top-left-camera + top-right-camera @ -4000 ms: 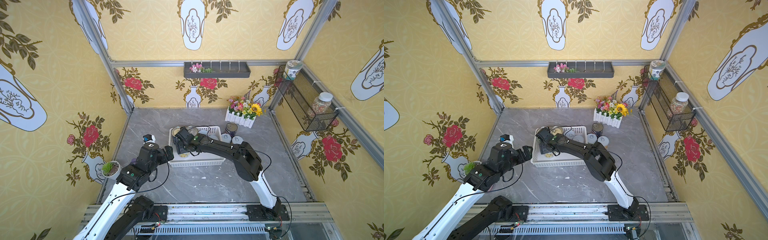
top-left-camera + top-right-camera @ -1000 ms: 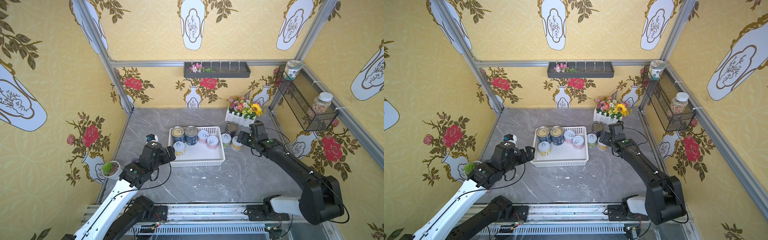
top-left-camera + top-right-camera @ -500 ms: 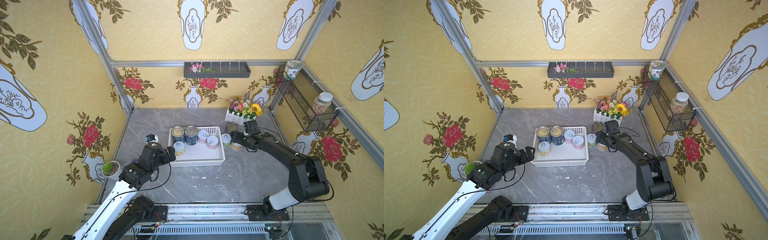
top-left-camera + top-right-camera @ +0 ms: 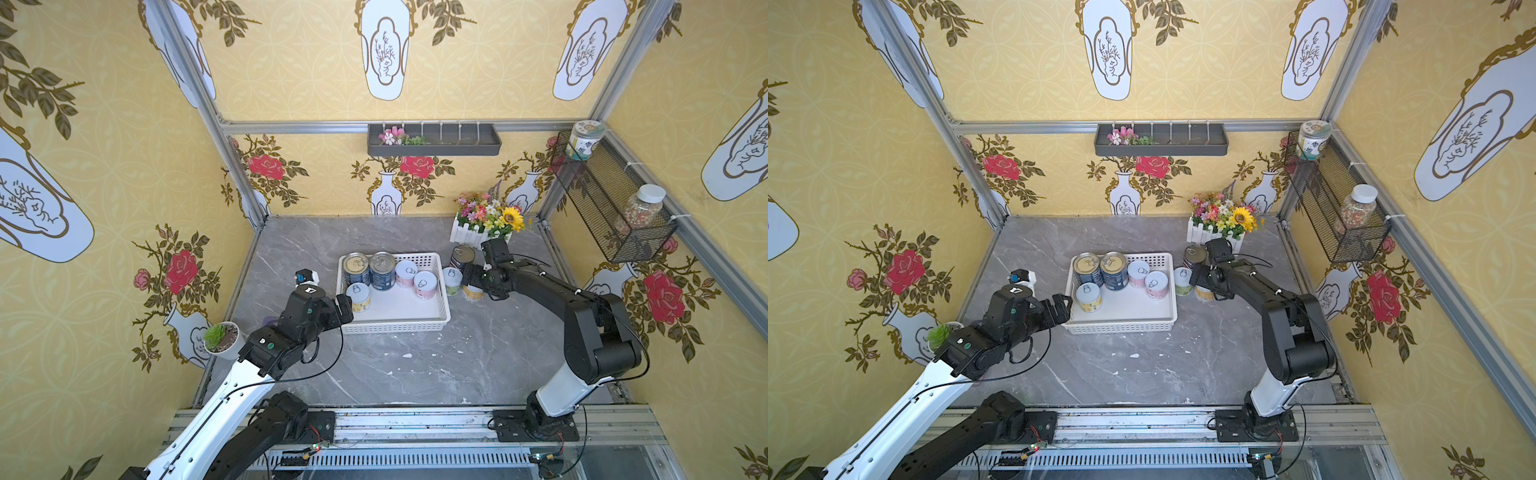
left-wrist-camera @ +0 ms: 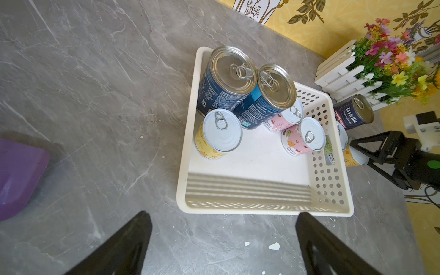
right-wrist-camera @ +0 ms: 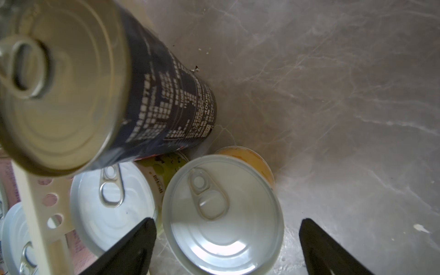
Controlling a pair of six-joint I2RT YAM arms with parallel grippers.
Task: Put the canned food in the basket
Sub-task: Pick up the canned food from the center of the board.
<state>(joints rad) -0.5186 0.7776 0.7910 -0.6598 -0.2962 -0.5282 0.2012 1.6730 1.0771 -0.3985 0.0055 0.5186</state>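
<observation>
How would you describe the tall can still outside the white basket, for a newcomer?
On the grey table, find the white basket. Off its far right corner, before the picket flower box, stands a dark-labelled can. It is taller than the green tin and yellow tin beside it.

Probably a lab: wallpaper (image 4: pixel 291 75) on aluminium frame (image 4: pixel 291 126).

Basket (image 4: pixel 395 328) on table (image 4: pixel 415 365), five cans (image 4: pixel 382 270) in its far half, three cans (image 4: pixel 452 280) just right of it, flower box (image 4: pixel 469 237) behind them.
</observation>
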